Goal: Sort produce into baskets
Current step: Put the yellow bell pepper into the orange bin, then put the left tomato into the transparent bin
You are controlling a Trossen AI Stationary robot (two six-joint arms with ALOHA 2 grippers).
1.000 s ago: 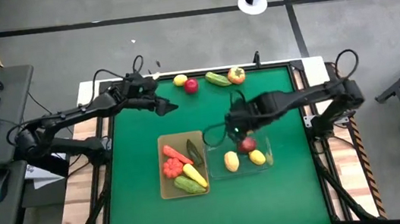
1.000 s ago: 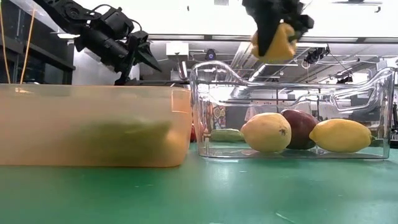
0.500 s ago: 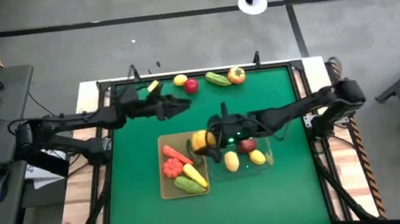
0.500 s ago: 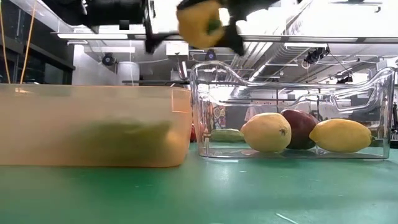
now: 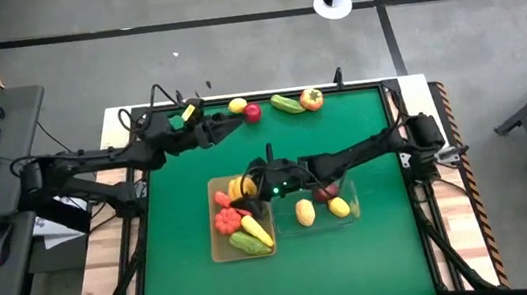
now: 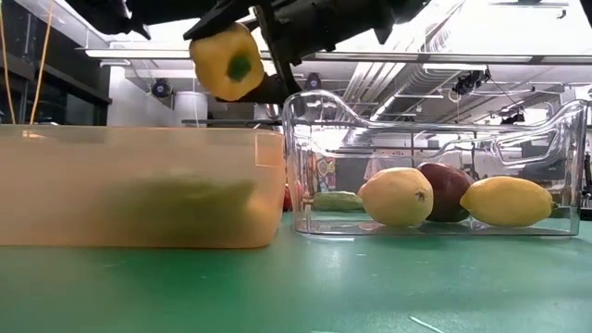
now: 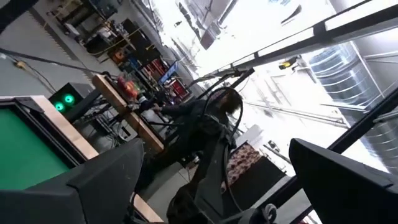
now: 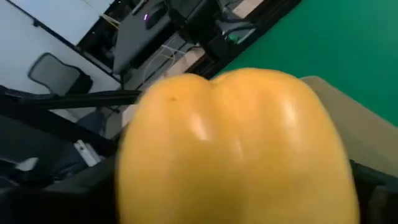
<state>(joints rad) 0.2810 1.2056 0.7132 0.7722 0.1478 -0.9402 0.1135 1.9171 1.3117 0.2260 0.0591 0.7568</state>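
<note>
Yellow pepper fills right wrist view; right gripper fingers hidden behind it. Tan basket wall cloudy in low view: contents only green and orange smears, items not tellable. Red apple half hidden between a lemon and a pale yellowish item in clear basket. Right gripper dark, merges with shadow over tan basket in high view. Left gripper fingertips too small to judge.

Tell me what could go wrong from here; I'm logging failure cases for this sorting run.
1. The right gripper holds the yellow pepper well above the tan basket; released from there, it may bounce out.
2. That basket already holds a carrot, so the pepper could roll off it.
3. The left gripper hovers nearby; the arms might collide.
</note>
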